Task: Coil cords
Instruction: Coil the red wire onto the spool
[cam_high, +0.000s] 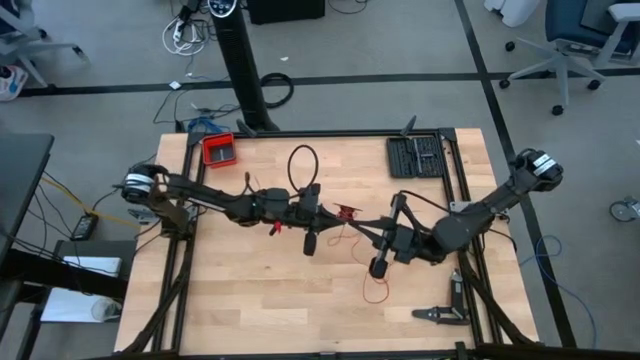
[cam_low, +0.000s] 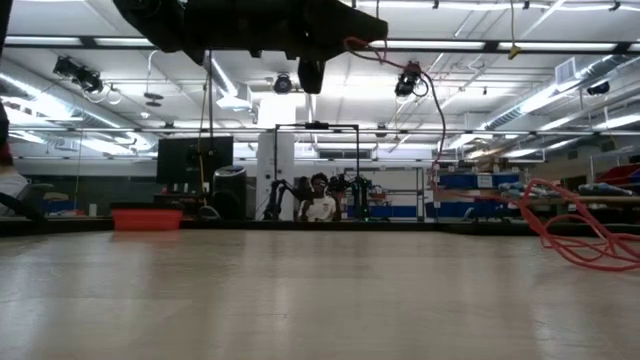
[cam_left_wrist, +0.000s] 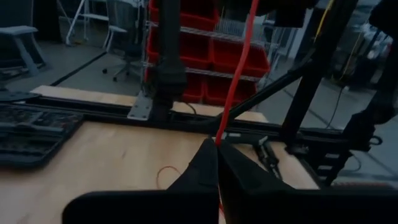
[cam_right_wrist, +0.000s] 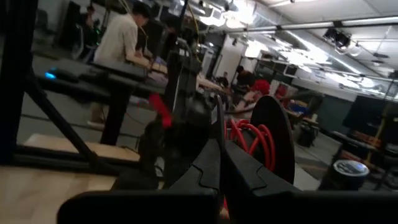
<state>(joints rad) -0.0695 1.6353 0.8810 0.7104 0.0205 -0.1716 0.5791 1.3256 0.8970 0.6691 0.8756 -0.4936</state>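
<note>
The cord is a thin red wire. A small bundle of it (cam_high: 347, 212) hangs between my two grippers above the table's middle, and loose loops (cam_high: 375, 290) lie on the wood toward the near edge, also in the low view (cam_low: 585, 240). My left gripper (cam_high: 334, 212) reaches in level from the left and is shut on a strand (cam_left_wrist: 233, 93). My right gripper (cam_high: 358, 225) comes in from the right, facing it, also shut. Several red turns (cam_right_wrist: 249, 138) show just past its fingertips. My left gripper pinches a single strand of the cord (cam_left_wrist: 217, 140) between its two fingertips, coming at it level from the table's left. From the pinch the strand runs straight and taut toward my right gripper, clear of the table. My right gripper is shut with red cord showing between its fingers (cam_right_wrist: 224, 202). The coiled turns (cam_right_wrist: 258, 146) sit just beyond its tips, lifted clear of the table. The fingers hide the place of contact, so which part they have cannot be told.
A red tray lies at the far left, a black tool case (cam_high: 415, 155) at the far right. Pliers (cam_high: 440, 313) lie near the front right corner. People stand in the room beyond the table.
</note>
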